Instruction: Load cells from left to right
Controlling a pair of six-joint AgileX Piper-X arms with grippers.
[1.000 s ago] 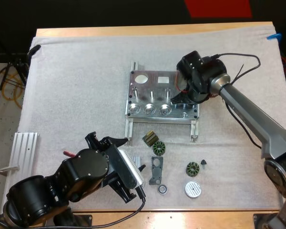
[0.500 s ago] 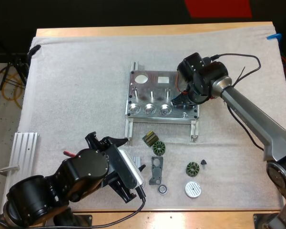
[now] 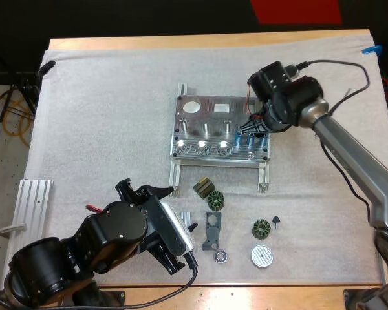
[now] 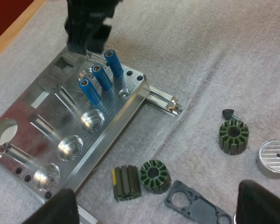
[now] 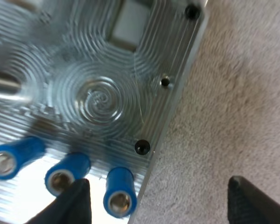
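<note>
High view: the fixture [image 3: 220, 132] lies near the middle of the mat [image 3: 103, 110]. Three blue cylinders [image 3: 239, 137] stand upright in a row at its 4 o'clock corner. The right gripper [image 3: 253, 126] hangs just over them, at their 12 o'clock side. Small dark parts [image 3: 215, 200] and a round metal disc [image 3: 261, 256] lie on the mat at the fixture's 6 o'clock. The left gripper [image 3: 145, 190] hangs high at the fixture's 7 o'clock, well apart from it.

In the right wrist view the right gripper's [image 5: 158, 205] jaws are spread, holding nothing. One finger [image 5: 72, 203] is just beside the middle one of the cylinders [image 5: 119, 193].

In the left wrist view the left gripper's [image 4: 156, 210] jaws stand wide apart and clear of everything. It faces the fixture [image 4: 60, 135], where the cylinders [image 4: 101, 77] sit just beneath the right gripper [image 4: 86, 32].
</note>
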